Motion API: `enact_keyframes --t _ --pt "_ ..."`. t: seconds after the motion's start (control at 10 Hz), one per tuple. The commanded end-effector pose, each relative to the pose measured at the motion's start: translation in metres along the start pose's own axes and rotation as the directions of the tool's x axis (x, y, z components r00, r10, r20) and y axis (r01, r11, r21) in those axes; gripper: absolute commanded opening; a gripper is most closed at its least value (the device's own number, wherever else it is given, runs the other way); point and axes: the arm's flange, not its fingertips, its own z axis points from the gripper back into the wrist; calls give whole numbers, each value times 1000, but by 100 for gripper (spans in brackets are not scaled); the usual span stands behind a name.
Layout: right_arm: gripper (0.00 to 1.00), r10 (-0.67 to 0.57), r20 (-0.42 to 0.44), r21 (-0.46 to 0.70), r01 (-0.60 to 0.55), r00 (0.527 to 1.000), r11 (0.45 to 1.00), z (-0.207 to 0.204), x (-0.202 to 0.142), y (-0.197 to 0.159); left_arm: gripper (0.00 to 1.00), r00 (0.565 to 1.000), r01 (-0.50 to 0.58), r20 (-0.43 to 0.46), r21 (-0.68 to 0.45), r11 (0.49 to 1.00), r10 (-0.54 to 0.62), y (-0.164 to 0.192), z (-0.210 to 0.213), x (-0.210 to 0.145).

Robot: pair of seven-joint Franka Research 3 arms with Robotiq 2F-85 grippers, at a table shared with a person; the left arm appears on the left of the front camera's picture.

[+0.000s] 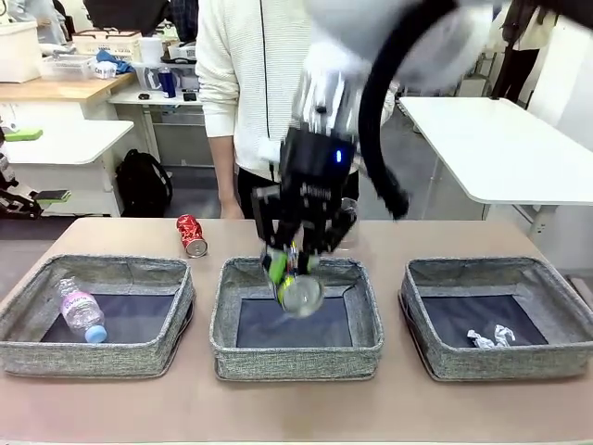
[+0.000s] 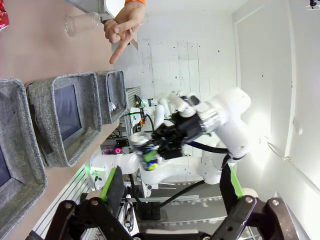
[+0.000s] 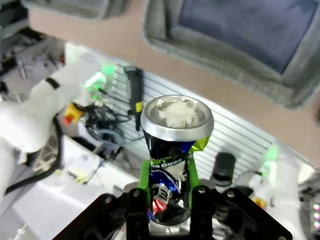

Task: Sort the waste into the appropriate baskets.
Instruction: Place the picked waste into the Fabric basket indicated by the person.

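**Grey baskets in a row, dark can aloft**

Wide apart stand the fingers of the left tool (image 2: 171, 190), with nothing gripped between them. On the tabletop (image 1: 296, 408), the left basket (image 1: 93, 357) is occupied by the clear plastic bottle (image 1: 82, 313), laid on its side. Just behind, the crushed red can (image 1: 191, 234) is seen lying on bare tabletop. Over the middle basket (image 1: 296, 362), the dark can (image 1: 300, 295) is clamped by the right tool (image 1: 289, 269), silver end tilted toward the camera. White scraps (image 1: 491, 337) are seen in the right basket (image 1: 505, 363).
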Motion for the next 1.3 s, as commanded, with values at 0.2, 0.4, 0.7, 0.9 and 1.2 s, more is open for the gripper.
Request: enact_keyframes --t 0.2,0.4,0.7,0.9,1.2 --pt "32 -7 62 54 3 998 999 -17 32 -32 100 1000 17 -4 -17 1000 -17 -1 1 -1" --pt "32 -14 63 94 8 998 996 -12 43 -42 100 1000 17 -4 -17 1000 -17 -1 1 -1" --pt "32 -29 51 109 23 998 994 -14 48 -46 100 1000 17 -4 -17 1000 -17 -1 1 -1" --pt "50 -34 68 122 26 997 992 -14 48 -46 100 1000 17 -4 -17 1000 -17 -1 1 -1" --pt "100 -76 113 121 62 991 991 -12 48 -51 100 1000 17 -4 -17 1000 -17 -1 1 -1"
